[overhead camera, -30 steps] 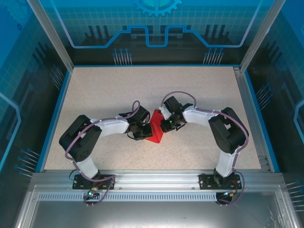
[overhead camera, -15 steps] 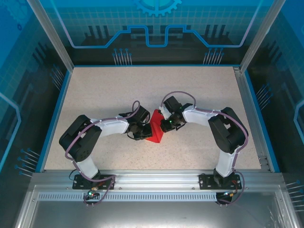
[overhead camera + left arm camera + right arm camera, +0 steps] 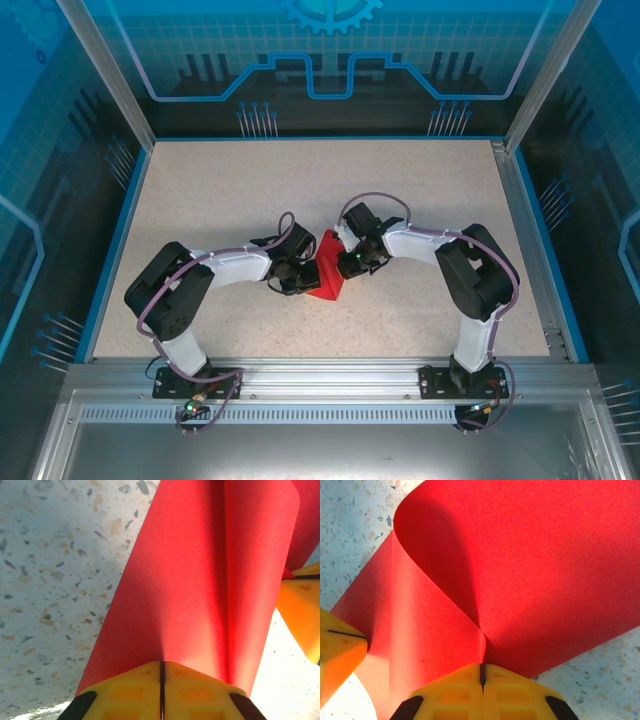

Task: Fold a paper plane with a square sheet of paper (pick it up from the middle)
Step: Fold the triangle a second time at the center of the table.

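Between left pincer (image 3: 161, 672), right pincer (image 3: 482, 674): paper (image 3: 325, 285) (pinched); long axis near-far.

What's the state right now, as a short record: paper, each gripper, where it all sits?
paper: square sheet of paper, red, bowed in a soft curl between the two grippers
shape: no dart or wings yet; no sharp crease that I can confirm
left gripper: jaws shut, pinching the sheet from its left side
right gripper: jaws shut, pinching the sheet from its right side
location: middle of the speckled table, between the two arms
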`<state>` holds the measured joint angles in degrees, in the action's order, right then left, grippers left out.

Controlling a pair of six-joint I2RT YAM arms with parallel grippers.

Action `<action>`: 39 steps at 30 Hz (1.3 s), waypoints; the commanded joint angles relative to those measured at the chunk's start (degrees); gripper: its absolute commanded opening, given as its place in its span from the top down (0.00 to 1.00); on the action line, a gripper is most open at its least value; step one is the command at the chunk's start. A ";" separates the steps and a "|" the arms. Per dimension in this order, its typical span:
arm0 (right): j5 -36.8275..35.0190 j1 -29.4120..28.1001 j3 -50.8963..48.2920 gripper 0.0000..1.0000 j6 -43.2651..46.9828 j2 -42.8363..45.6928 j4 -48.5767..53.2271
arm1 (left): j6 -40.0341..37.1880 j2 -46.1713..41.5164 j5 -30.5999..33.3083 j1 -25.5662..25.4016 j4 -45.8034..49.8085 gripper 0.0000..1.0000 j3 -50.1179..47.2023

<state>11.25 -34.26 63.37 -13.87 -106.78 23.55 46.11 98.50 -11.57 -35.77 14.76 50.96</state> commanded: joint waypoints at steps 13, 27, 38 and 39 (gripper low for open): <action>-1.14 -1.07 0.18 0.96 0.67 -2.65 1.23 | 0.10 -9.27 0.20 0.96 -2.02 0.93 -2.23; -1.62 -1.07 -0.67 0.96 0.07 -2.38 0.95 | 10.98 -3.92 -16.61 5.44 -31.43 1.00 -7.48; -2.02 -1.07 -0.78 0.96 -0.19 -1.64 1.39 | 8.14 0.93 -14.74 5.51 -27.50 1.00 -5.08; -2.05 -1.07 -0.79 0.96 -0.21 -1.59 1.51 | 8.16 1.39 -14.68 5.48 -27.99 1.00 -5.01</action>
<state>10.98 -34.26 63.40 -13.89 -107.07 23.46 55.37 98.24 -25.63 -30.41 -12.75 44.23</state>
